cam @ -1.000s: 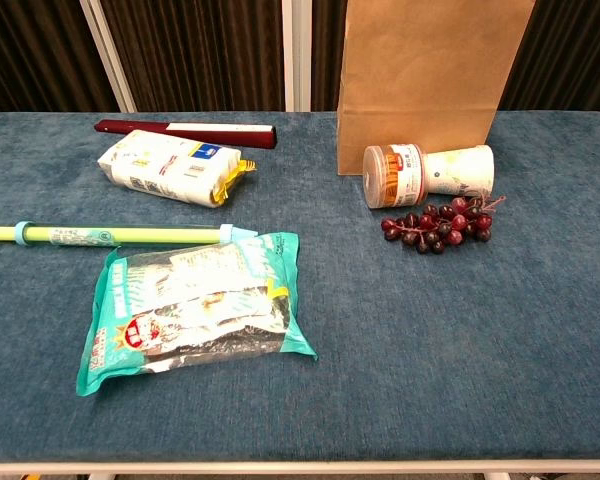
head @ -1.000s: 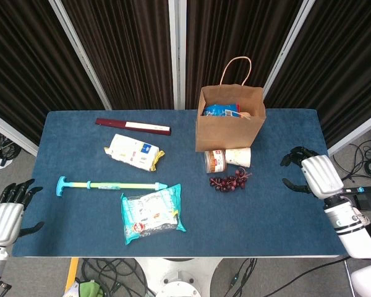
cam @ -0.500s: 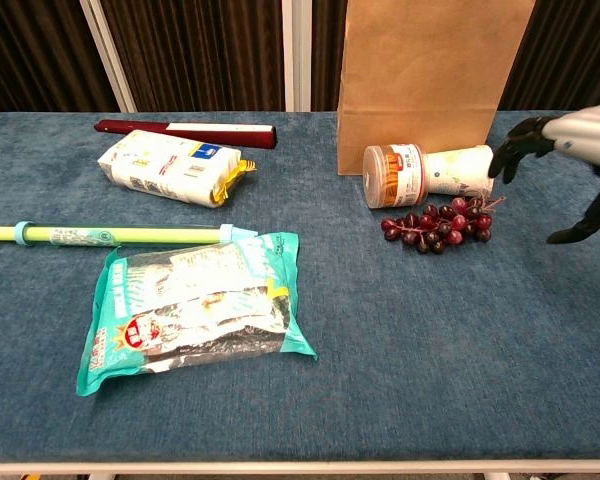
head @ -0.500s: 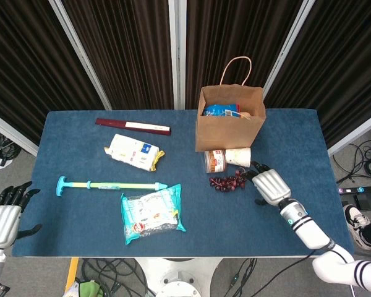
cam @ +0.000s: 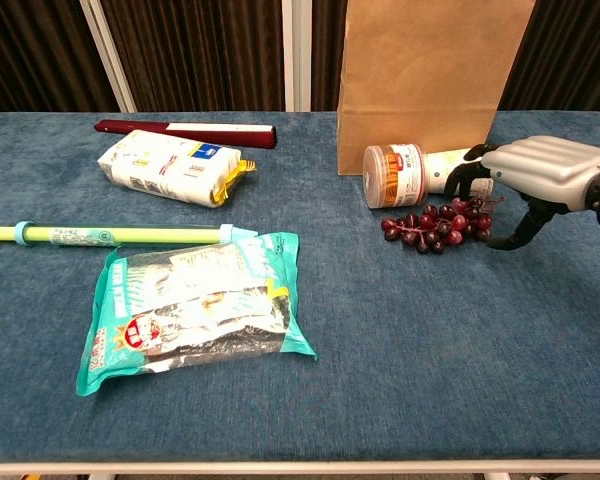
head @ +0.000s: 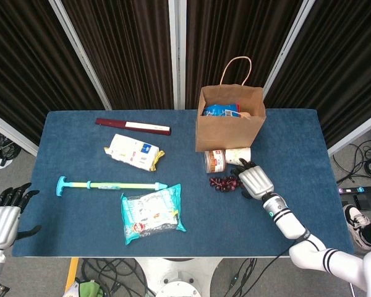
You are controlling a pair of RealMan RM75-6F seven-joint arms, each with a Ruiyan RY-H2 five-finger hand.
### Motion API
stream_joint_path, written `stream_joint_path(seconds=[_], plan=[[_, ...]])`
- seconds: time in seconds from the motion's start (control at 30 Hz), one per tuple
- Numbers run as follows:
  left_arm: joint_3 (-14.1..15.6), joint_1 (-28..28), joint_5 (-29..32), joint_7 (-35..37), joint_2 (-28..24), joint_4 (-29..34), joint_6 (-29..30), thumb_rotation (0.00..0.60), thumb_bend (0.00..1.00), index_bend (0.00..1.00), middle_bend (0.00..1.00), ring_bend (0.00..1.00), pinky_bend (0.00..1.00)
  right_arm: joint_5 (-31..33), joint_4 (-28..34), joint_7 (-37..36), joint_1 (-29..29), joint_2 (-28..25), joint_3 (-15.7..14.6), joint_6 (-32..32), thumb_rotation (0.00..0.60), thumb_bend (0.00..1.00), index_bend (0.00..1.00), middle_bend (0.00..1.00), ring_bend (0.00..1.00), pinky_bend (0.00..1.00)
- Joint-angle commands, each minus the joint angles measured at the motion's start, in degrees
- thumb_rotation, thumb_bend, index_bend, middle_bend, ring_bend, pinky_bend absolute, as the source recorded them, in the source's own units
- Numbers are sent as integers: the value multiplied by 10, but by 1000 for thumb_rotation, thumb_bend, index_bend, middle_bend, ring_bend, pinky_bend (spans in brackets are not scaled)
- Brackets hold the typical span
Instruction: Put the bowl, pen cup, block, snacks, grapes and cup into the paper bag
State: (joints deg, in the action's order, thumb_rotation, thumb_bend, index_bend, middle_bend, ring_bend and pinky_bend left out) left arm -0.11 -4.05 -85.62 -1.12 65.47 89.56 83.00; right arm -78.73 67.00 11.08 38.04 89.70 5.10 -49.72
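One paper bag (head: 230,127) stood upright on the table (head: 80,223), its mouth open; blue snack packets (head: 221,110) showed inside. Just in front of the bag lay a cup (cam: 435,171) on its side, base against an orange-lidded jar (cam: 390,175). Grapes (cam: 432,226) lay just in front of the cup. The right hand (cam: 540,172) hovered over the grapes' right end, fingers (cam: 465,175) curled down and spread, holding nothing. The left hand (head: 3,216) hung far left of the bag, fingers apart, empty.
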Motion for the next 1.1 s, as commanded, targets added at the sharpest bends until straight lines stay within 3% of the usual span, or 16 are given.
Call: stream_joint_path(seconds=[0.03,0.2,0.47,0.63,1.1], plan=[[0,-1,0,1,1,-1,-1,600,4,267,198,152,112,3,-19,-5,6,18,-1,7,600,167,245,312,48,207],[0,1,1,5,2,-6,-1,600,4,267,198,152,112,-4,-44,-10,8,45,-6,4,600,195,270,366,65,207],[1,3,1,10,5,-11,0,600,4,267,198,152,112,-36,-80,-43,-3,73,-14,-46,600,307,554,521,211,236],[1,3,0,12,7,-14,2,600,3,267,198,152,112,-48,-84,-69,-9,72,-17,-66,600,315,643,597,265,256],[2,6,-3,14,6,-14,6,600,4,267,199,152,112,-86,-22,-125,-34,23,-15,-152,600,452,700,643,304,283]])
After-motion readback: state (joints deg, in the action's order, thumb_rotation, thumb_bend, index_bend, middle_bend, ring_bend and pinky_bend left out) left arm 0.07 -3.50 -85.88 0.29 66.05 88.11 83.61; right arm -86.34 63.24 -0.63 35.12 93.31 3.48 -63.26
